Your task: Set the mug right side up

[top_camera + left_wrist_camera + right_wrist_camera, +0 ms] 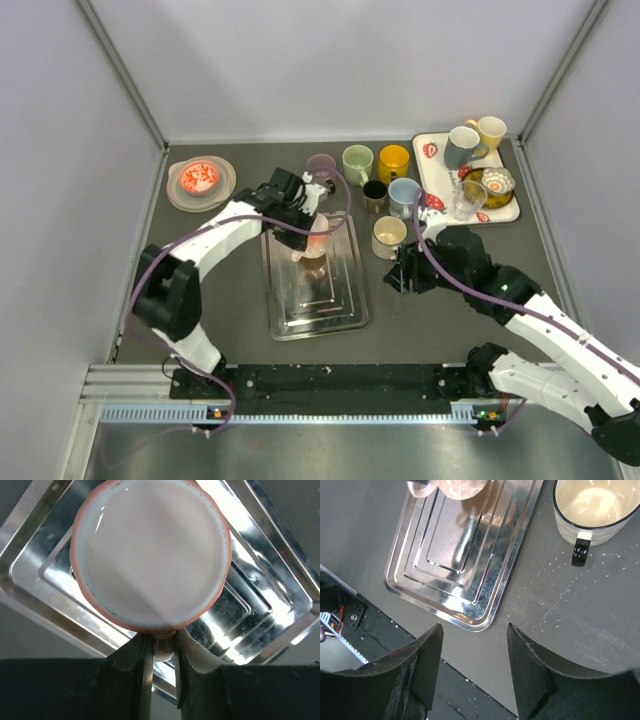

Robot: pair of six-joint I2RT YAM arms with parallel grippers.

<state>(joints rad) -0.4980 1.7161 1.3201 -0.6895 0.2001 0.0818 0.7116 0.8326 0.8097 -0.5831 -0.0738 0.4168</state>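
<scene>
A pink-orange mug (316,241) hangs over the silver tray (330,305), held by its handle. My left gripper (311,226) is shut on that handle. In the left wrist view the mug (150,555) shows a round white face with an orange rim above the tray (280,605), and the handle (164,649) sits between the closed fingers of my left gripper (162,642). I cannot tell whether that face is the mouth or the base. My right gripper (403,272) is open and empty, high over the table right of the tray; in its wrist view it (475,640) hangs near the tray's (420,575) corner.
A cream mug (388,237) stands upright right of the tray, close to my right gripper. Green (357,163), yellow (393,162), black (375,194) and blue (404,195) mugs stand behind. A white tray (503,210) with more cups is back right; a plate with a red bowl (200,180) is back left.
</scene>
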